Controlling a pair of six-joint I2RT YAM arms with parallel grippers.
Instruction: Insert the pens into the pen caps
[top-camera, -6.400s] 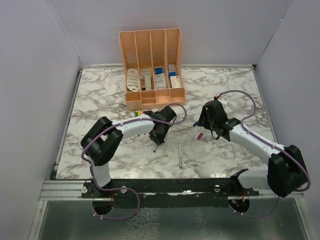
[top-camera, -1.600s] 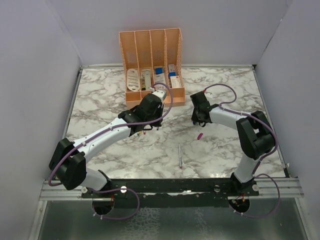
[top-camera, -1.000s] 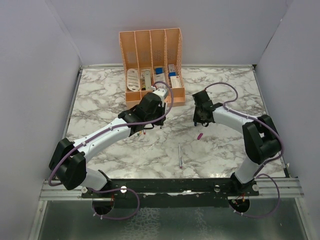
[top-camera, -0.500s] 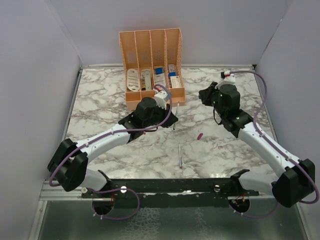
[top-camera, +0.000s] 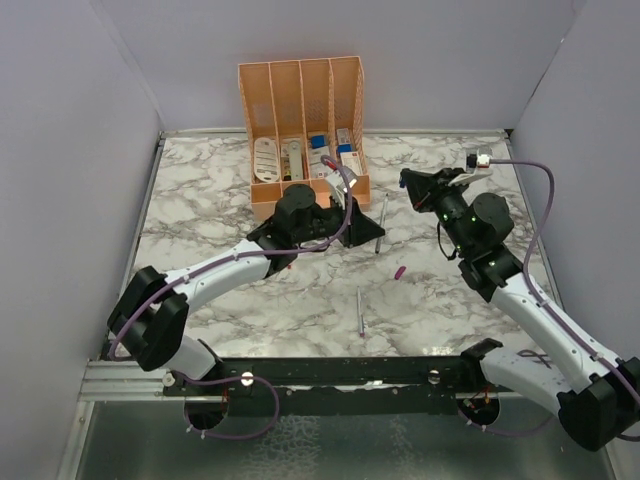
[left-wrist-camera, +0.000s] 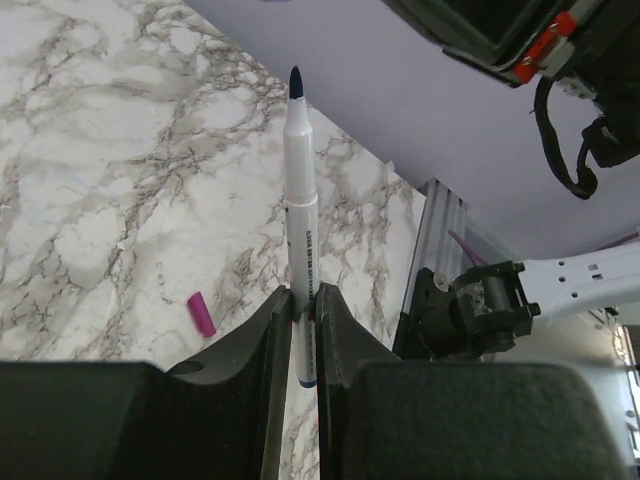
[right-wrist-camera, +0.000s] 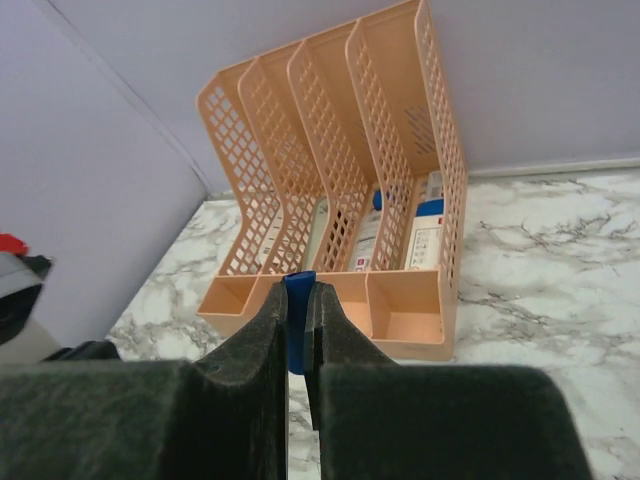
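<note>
Your left gripper (top-camera: 368, 231) has its jaws closed narrow on a blue-tipped pen (top-camera: 381, 222). In the left wrist view the fingers (left-wrist-camera: 275, 330) pinch the pen's lower barrel. Most of its length stands straight out past the fingertips, with the dark tip at the free end. From above, the pen's long axis runs roughly near to far over the marble table (top-camera: 200, 200), tilted a little rightward at its far end. That far end is the one closest to your other arm.

Below and slightly left of the held pen, a loose pen (top-camera: 360, 311) lies flat on the table. A magenta cap (top-camera: 399, 271) lies just beyond it. Neither is touched by an arm.

Your right gripper (top-camera: 408, 180) reaches in from the right, fingers pointing left. Its jaws are almost together on a blue cap (right-wrist-camera: 297, 296), and its wrist camera looks past the cap at the peach organizer (right-wrist-camera: 330, 200). From above the cap itself is just a small blue spot at the fingertips.

The next move turns on this: the pen's tip lies just left of and slightly nearer than the right fingers, close but apart. The pen's axis and the cap's bore do not yet look lined up. You cannot tell from these views which way the cap's open end faces, so check that before you close the gap. Either arm is near enough to make the approach. The right one probably has less to travel.
</note>
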